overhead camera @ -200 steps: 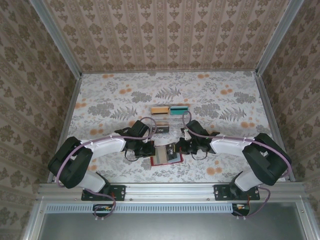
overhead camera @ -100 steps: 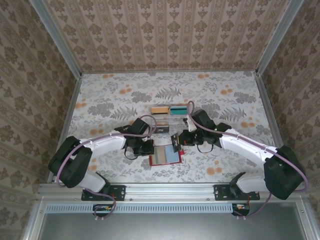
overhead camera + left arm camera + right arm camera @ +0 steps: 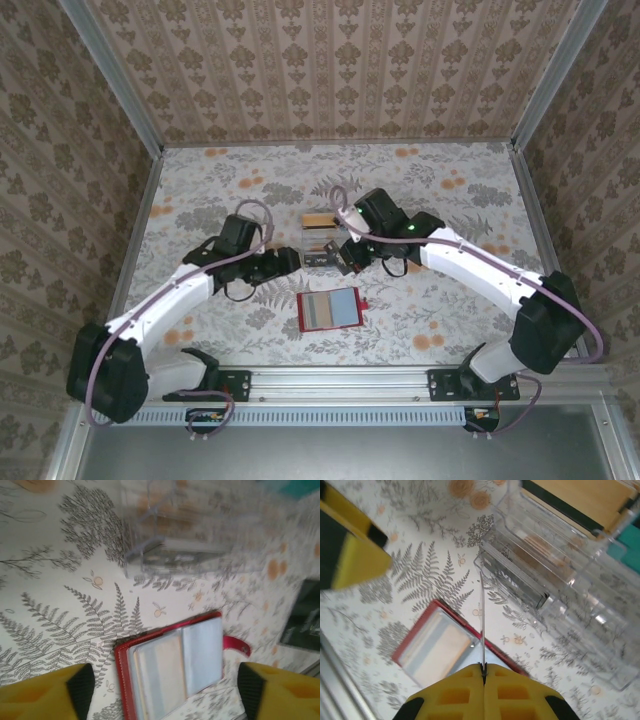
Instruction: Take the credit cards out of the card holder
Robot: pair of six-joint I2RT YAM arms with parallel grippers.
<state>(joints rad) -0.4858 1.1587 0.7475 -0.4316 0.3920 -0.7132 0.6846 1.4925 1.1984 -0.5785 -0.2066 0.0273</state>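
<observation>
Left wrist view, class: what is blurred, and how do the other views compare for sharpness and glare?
Left wrist: clear tray smeared by blur, card holder soft. Right wrist: glints on the tray walls; the card in the right claw is sharp. Top external: even light, no glare.

I see a table (image 3: pixel 200 190) with leaves and orange flowers all over it. A red card holder (image 3: pixel 330 310) lies open and flat on it (nearer the arms' bases). A clear tray (image 3: pixel 318 240) sits just behind.

Red card holder (image 3: pixel 329 310), greyish inside; grey-fern, orange-flower table (image 3: pixel 220 190).
</observation>
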